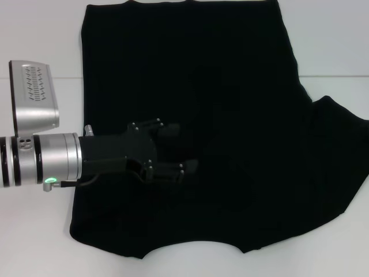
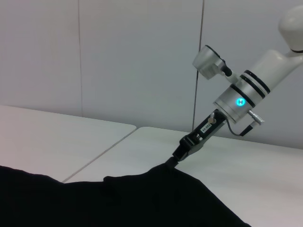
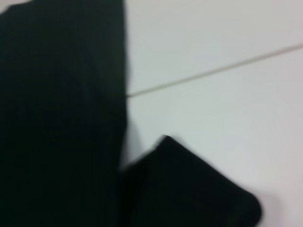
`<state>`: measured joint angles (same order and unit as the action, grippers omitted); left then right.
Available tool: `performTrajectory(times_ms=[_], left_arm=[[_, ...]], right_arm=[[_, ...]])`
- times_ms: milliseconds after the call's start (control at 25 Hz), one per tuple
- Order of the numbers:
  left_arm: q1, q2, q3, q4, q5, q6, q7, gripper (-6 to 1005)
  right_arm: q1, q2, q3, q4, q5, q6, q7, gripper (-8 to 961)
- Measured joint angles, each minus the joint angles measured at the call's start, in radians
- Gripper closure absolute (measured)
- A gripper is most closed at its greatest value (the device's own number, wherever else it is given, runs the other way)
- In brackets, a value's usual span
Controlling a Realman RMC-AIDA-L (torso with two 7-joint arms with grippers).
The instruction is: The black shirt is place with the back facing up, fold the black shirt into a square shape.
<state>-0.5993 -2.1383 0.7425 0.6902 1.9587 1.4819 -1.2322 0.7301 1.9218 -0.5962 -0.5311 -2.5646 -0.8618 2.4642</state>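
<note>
Midway through the first side fold: left tool (image 1: 173,151) low over black shirt (image 1: 242,115) spread on white desk (image 1: 40,40), opening unclear; right tool (image 2: 176,158) seemingly pinching the sleeve, already on the move.

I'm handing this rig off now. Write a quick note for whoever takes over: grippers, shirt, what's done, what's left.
Left gripper: over the middle of the black shirt, fingers open, holding nothing.
Right gripper: at the edge of the right sleeve, tip at the cloth.
Shirt: on the white table, left side looks folded in, right sleeve spread out.
Left to do: fold in the right side, then fold into a square.
</note>
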Motion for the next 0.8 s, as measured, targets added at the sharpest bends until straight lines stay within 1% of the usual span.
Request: performTrajectory(times_ms=[160,240,320,400,560,640,800], left_arm=[[-0.001,0.000,-0.003,0.001,0.000,0.000,-0.014,91],[0.000,0.000,-0.004,0.003,-0.001,0.000,-0.018,90],[0.001,0.000,-0.004,0.004,-0.005,0.000,-0.019,90],[0.003,0.000,-0.004,0.004,-0.010,0.000,-0.019,90],[0.007,0.001,-0.005,0.005,-0.014,0.000,-0.020,90],[0.008,0.001,-0.005,0.005,-0.014,0.000,-0.020,90],[0.011,0.002,-0.006,0.004,-0.014,-0.005,-0.021,90]], right_arm=[[0.013,0.008,-0.008,-0.019,0.121,-0.068,-0.091,946],[0.031,0.017,-0.010,-0.036,0.181,-0.135,-0.150,945],[0.061,0.028,-0.017,-0.045,0.200,-0.198,-0.188,945],[0.095,0.036,-0.050,-0.046,0.201,-0.241,-0.197,945],[0.135,0.054,-0.168,-0.046,0.200,-0.245,-0.152,944],[0.144,0.056,-0.210,-0.043,0.200,-0.233,-0.119,943],[0.150,0.060,-0.261,-0.041,0.200,-0.218,-0.085,943]])
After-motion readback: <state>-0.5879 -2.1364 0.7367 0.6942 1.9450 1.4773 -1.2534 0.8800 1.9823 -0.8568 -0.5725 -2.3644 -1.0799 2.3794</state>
